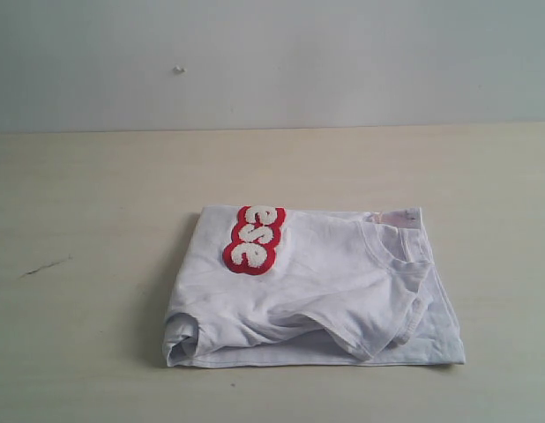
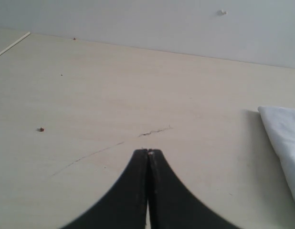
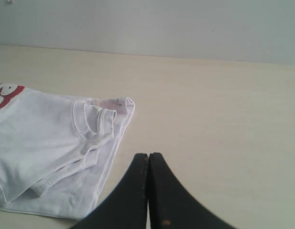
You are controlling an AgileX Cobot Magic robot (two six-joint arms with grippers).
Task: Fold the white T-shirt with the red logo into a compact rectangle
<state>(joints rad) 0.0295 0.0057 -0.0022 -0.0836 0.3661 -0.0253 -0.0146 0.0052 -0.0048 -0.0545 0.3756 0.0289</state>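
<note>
White cotton in a rough folded rectangle: your white T-shirt (image 1: 317, 291) lies on the pale bench (image 1: 96, 194), toward its near edge and a little right of the middle. You can see part of the red logo (image 1: 253, 240) at the shirt's far left corner. Your left gripper (image 2: 148, 151) has its jaws pressed together over bare bench. Your right gripper (image 3: 148, 155) is pressed together too, empty, near the cloth's edge.

Pale wood-grain tabletop (image 1: 96, 194), matte, evenly and diffusely lit. Plain grey-white wall (image 1: 343, 62) behind, meeting the tabletop's far edge. Small white nub (image 1: 178, 70) on wall. Thin dark scratch (image 2: 154, 130) and tiny red speck (image 2: 41, 129) on tabletop
</note>
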